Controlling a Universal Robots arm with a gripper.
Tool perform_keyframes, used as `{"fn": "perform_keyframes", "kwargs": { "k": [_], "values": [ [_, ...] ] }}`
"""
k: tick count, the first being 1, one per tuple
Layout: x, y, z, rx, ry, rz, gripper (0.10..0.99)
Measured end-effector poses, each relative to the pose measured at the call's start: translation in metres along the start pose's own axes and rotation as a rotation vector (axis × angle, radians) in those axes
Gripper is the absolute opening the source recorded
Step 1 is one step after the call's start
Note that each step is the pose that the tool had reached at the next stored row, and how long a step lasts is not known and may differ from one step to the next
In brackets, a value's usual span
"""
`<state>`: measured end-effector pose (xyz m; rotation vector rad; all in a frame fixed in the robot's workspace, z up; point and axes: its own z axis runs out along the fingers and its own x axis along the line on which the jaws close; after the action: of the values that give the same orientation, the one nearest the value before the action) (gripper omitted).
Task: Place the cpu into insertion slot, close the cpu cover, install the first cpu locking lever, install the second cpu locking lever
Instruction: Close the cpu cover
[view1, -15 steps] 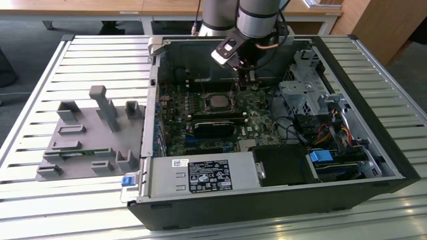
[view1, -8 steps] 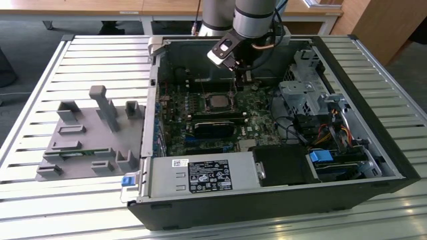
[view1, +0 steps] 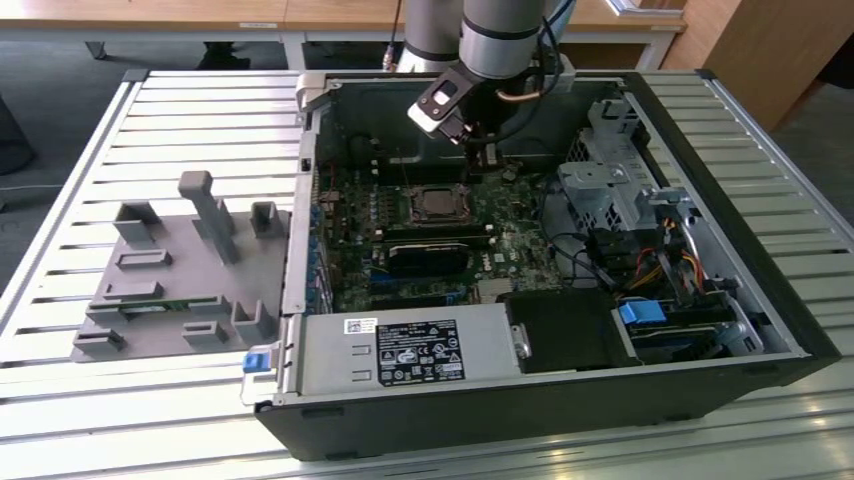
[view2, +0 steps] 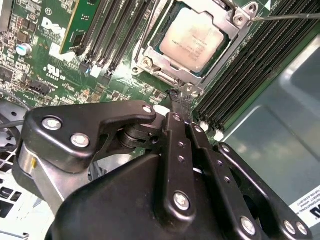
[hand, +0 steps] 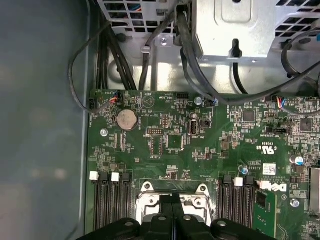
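The cpu (view2: 192, 35) lies flat in the insertion slot (view1: 438, 204), its pale metal face showing through the window of the cpu cover (view2: 156, 56), which is down over it. A thin wire locking lever (view2: 285, 17) sticks out from one corner of the socket. My gripper (view2: 179, 97) hangs just beside the socket edge, near the cover's small tab (view2: 188, 90), fingers pressed together with nothing visible between them. In the exterior view the gripper (view1: 483, 152) is inside the case, just behind the socket. The first wrist view shows the gripper (hand: 172, 199) over the socket frame (hand: 150, 200).
Black memory slots (view2: 240, 75) flank the socket on both sides. Cables (hand: 150, 55) and a metal drive cage (view1: 607, 190) crowd the case at the exterior view's right. A power supply (view1: 407, 352) sits at the front. A grey fixture plate (view1: 174, 270) lies outside the case.
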<state>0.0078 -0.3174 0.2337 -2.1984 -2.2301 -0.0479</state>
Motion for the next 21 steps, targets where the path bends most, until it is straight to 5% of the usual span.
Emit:
{"fn": "perform_keyframes", "kwargs": {
  "k": [8,21],
  "values": [
    [0.0001,-0.0073,0.0023,0.0,-0.0002,0.0,0.106],
    [0.0005,-0.0342,0.0022,0.0,-0.0001,0.0,0.106]
  ]
}}
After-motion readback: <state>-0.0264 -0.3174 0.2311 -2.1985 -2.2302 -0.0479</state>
